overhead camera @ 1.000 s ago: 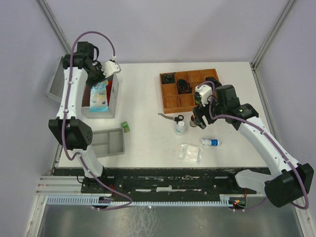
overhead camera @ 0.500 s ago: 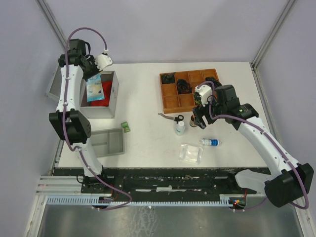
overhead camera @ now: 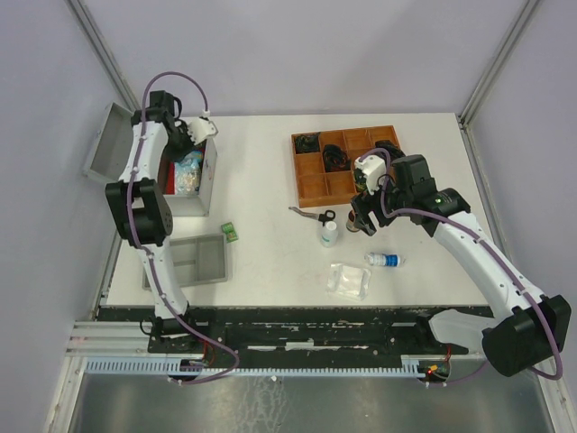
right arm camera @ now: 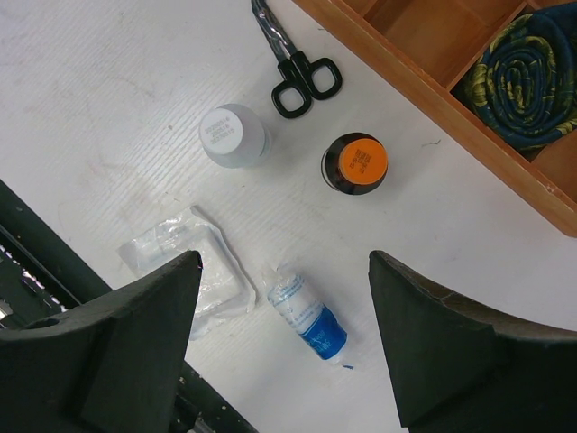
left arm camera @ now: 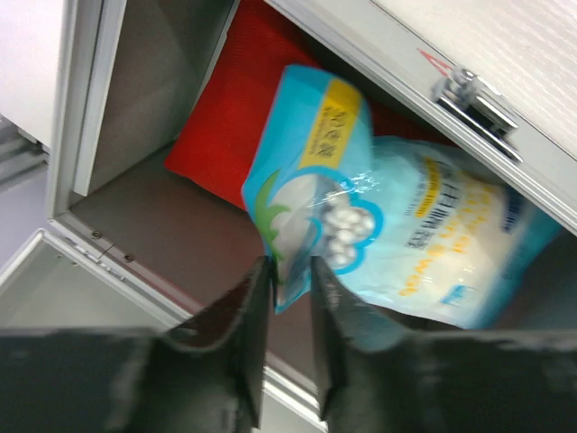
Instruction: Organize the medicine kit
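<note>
At the far left of the white table (overhead camera: pixel 261 180), the silver-grey rectangular metal medicine kit (overhead camera: pixel 210 176) stands with its hinged lid (overhead camera: pixel 106 142) open to the left. The left gripper (left arm camera: pixel 288 271) hangs over the open kit. Its two dark fingers are drawn almost together, pinching the lower corner of a light blue plastic packet with a yellow patch (left arm camera: pixel 315 171). That packet reaches down into the kit and overlaps a larger blue and white packet (left arm camera: pixel 442 253). Both lie over a flat red fabric pouch (left arm camera: pixel 230 117) on the kit's floor. A small metal latch (left arm camera: pixel 473 95) sits on the kit's right wall.

On the right half of the table, the right gripper (right arm camera: pixel 284 262) hovers with its fingers spread wide and nothing between them. Below it a small white-capped bottle (right arm camera: pixel 234 135) and a dark bottle with an orange cap (right arm camera: pixel 354 162) stand near each other, with black-handled scissors (right arm camera: pixel 293 68) just beyond. Nearer lie a clear plastic pouch of white gauze (right arm camera: pixel 189 271) and a small blue-labelled bottle (right arm camera: pixel 308 316) on its side. A brown wooden compartment tray (right arm camera: pixel 433 90) sits close by.
</note>
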Tool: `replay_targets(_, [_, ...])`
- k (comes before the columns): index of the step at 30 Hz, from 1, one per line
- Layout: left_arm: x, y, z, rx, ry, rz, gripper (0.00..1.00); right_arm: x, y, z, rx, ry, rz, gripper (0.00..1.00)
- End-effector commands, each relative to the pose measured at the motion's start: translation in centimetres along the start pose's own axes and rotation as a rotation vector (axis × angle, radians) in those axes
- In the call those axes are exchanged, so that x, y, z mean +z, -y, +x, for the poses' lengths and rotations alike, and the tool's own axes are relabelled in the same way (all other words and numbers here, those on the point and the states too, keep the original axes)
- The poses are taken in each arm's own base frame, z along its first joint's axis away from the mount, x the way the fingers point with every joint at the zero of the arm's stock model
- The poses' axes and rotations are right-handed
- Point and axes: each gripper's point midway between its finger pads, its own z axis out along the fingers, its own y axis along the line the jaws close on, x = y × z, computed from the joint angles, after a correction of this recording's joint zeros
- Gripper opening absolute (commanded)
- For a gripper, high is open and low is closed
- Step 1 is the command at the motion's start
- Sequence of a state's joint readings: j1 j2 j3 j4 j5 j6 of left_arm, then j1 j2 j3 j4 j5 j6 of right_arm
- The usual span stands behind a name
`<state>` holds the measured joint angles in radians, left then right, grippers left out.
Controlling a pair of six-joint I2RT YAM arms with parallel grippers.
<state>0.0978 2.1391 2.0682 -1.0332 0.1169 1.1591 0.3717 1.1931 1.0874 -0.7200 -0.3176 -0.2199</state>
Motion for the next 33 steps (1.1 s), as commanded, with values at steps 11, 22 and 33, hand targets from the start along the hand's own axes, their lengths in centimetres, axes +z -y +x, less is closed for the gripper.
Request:
replay_targets(11, [-4.4,-2.5,-3.7,-0.408,0.26,-0.283,0.81,0.0,0.1,-0.5,-0.02,0.018,-0.006,0.84])
replay_targets(22, [-4.7,4.7,-6.2,-0.757,0.459,-0.07,0.83,-0.1,-0.1,-0.5,-0.02,0.022,-0.01,0.84])
replay_targets(33, [0.0,7.6,-6.2,-0.791,0.413,0.006,0.74,-0.3,-0.2,-0.6,-0.021,0.026,-0.016,0.84])
